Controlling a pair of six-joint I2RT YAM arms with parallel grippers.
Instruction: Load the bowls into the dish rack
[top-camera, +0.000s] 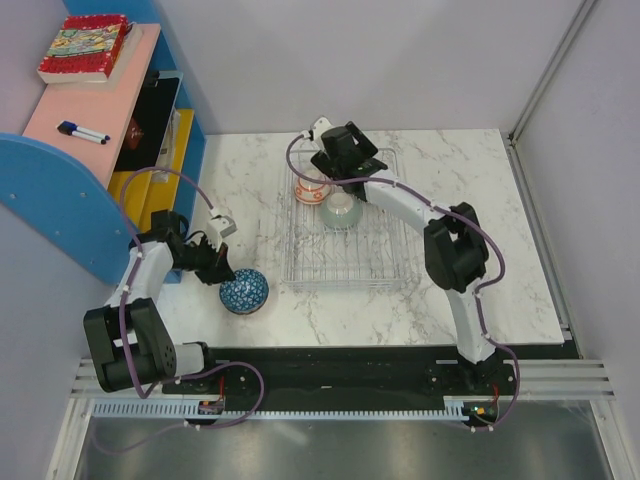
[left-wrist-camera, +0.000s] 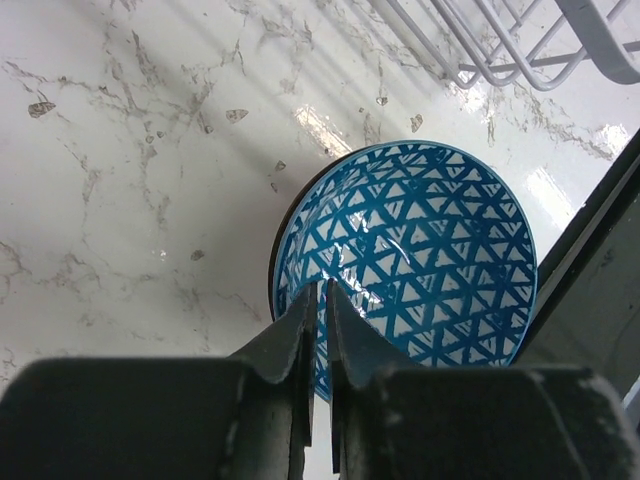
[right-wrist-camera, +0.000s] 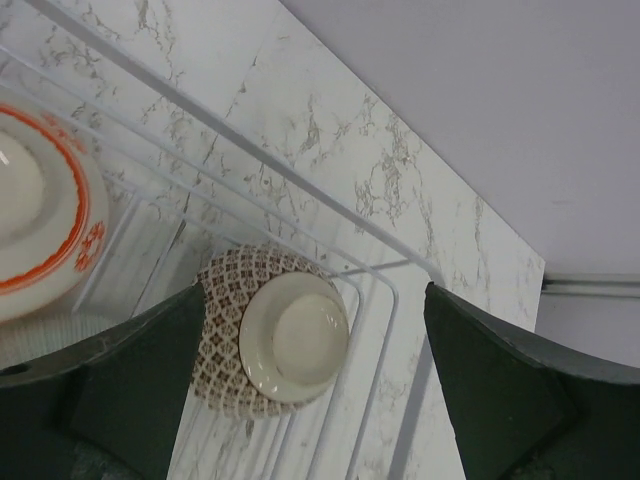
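By the rim of the blue bowl (left-wrist-camera: 420, 255), the left gripper (left-wrist-camera: 322, 295) was clenched on nothing, both fingertips over the patterned inside; only a thin slit stood between the jaws, and blue showed in it; the bowl sat on the worktop (top-camera: 470, 300) toward the near left corner, apart from the rack (top-camera: 385, 255) and close to that rack's near left corner; its dark foot showed at its left side in the left wrist view.

The rack lay at the middle of the worktop, nearer the far edge than the near one; the orange bowl (top-camera: 311, 190) stood in its far left part, mouth down, with the brown bowl (right-wrist-camera: 270, 345) just beside it on the right; the brown bowl turned its pale foot toward the right wrist camera and rested on the wires close to a rack corner.

The right gripper (right-wrist-camera: 312, 292) hung above these two bowls with its jaws spread wide, released, grasping nothing; the brown bowl showed in the gap between its fingers (right-wrist-camera: 130, 390), which touched neither bowl.
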